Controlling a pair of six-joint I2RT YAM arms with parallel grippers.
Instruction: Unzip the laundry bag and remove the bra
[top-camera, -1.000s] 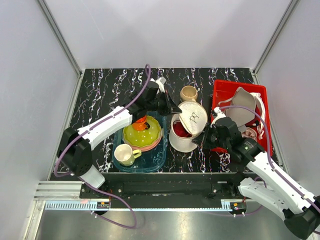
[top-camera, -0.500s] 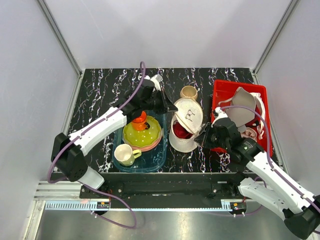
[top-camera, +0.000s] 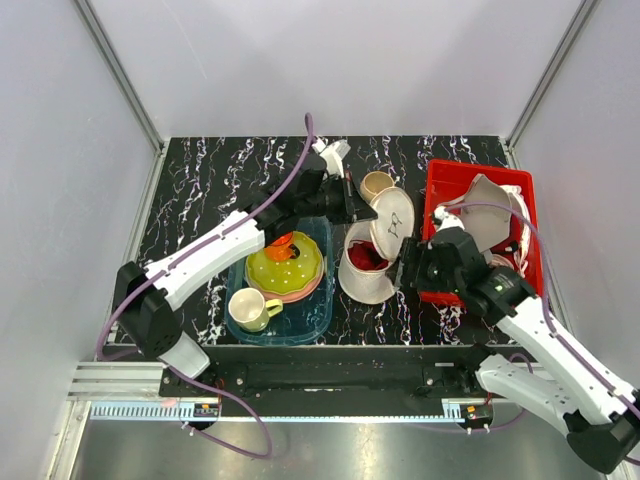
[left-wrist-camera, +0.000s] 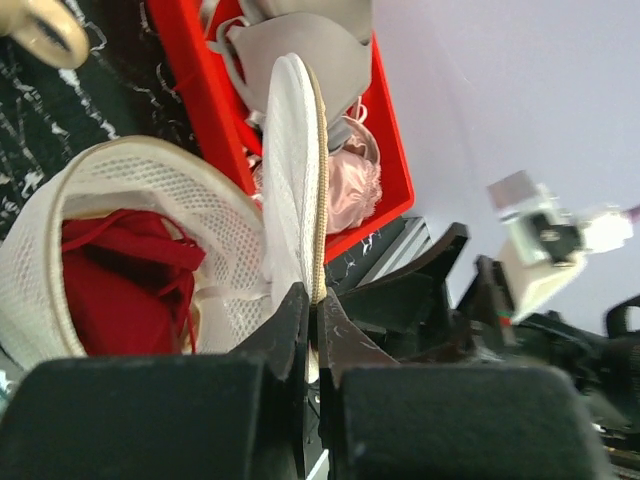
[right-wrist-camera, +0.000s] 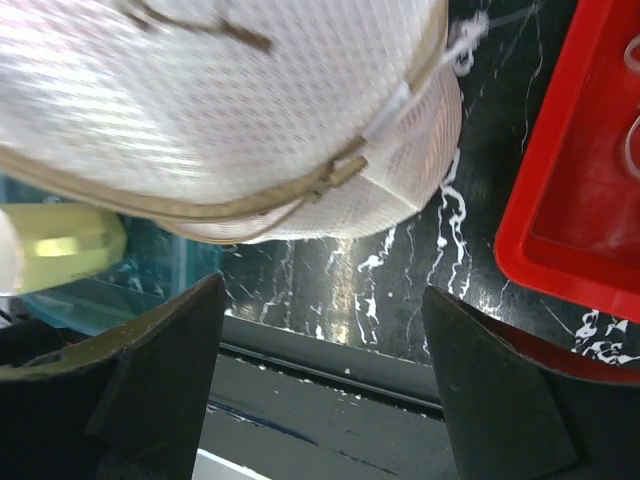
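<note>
- A red plastic bin (top-camera: 432, 180) stands just right of the bag. It holds a grey-beige padded bra (top-camera: 485, 225) and a pale pink lacy garment (left-wrist-camera: 350, 185).
- Left of the bag, a translucent blue tray (top-camera: 315, 310) carries a glossy green plate (top-camera: 290, 268) stacked on a pink plate (top-camera: 300, 293), with a yellow-green mug (top-camera: 250, 310) beside them. A small beige cup (top-camera: 377, 186) sits just behind the bag.
- The round off-white mesh laundry bag (top-camera: 365, 285) lies unzipped at mid black marbled counter (top-camera: 210, 190). Its lower half is a soft bowl holding crumpled red fabric (left-wrist-camera: 120, 270). Its upper half stands nearly on edge, rimmed with tan zip tape, with a black line drawing on its outer face.
- The left arm (top-camera: 215, 250) stretches diagonally over the tray, and the left fingers (left-wrist-camera: 310, 310) are clenched on the upright half's zip rim.
- The right arm (top-camera: 520, 310) bends in between bin and bag. The right fingers (right-wrist-camera: 160, 380) are spread wide, released, well above the counter beside the upright half's lower edge.
</note>
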